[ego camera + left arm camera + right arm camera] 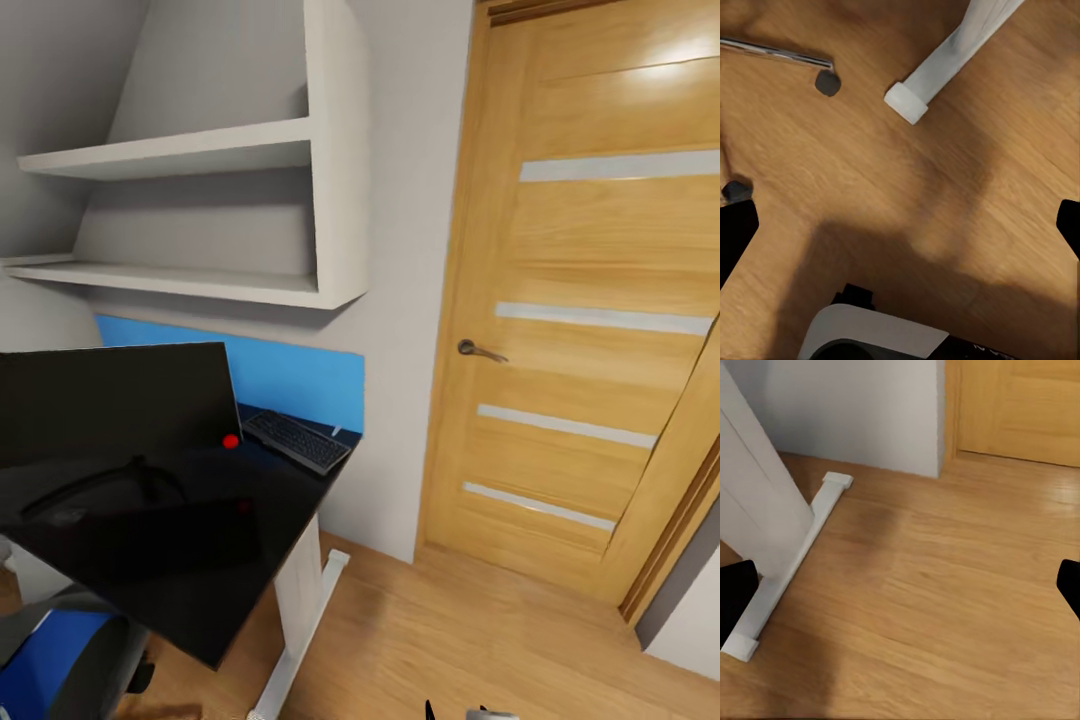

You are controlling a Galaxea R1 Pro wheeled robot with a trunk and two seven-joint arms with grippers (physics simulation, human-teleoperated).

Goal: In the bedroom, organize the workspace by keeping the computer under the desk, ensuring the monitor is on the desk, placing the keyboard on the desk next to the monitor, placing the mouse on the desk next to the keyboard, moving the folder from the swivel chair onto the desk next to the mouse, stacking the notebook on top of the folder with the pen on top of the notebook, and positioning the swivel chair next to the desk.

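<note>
The monitor [112, 400] stands on the glossy black desk [215, 600], black front toward me, a red dot at its lower corner. The keyboard [296, 440] lies on the desk just past the monitor, against the blue wall panel. At the lower left, the grey swivel chair [95, 625] sits partly under the desk edge with the blue folder [40, 665] on its seat. My left gripper [900, 229] hangs open over the wooden floor near the chair's chrome base arm and castor [827, 82]. My right gripper [902, 592] is open over the floor beside the desk's white leg [757, 510].
A closed wooden door [590, 330] with a lever handle [478, 350] fills the right side. White wall shelves [200, 150] hang above the desk. The desk's white foot [907, 101] reaches out across the floor. Open wooden floor [480, 640] lies between desk and door.
</note>
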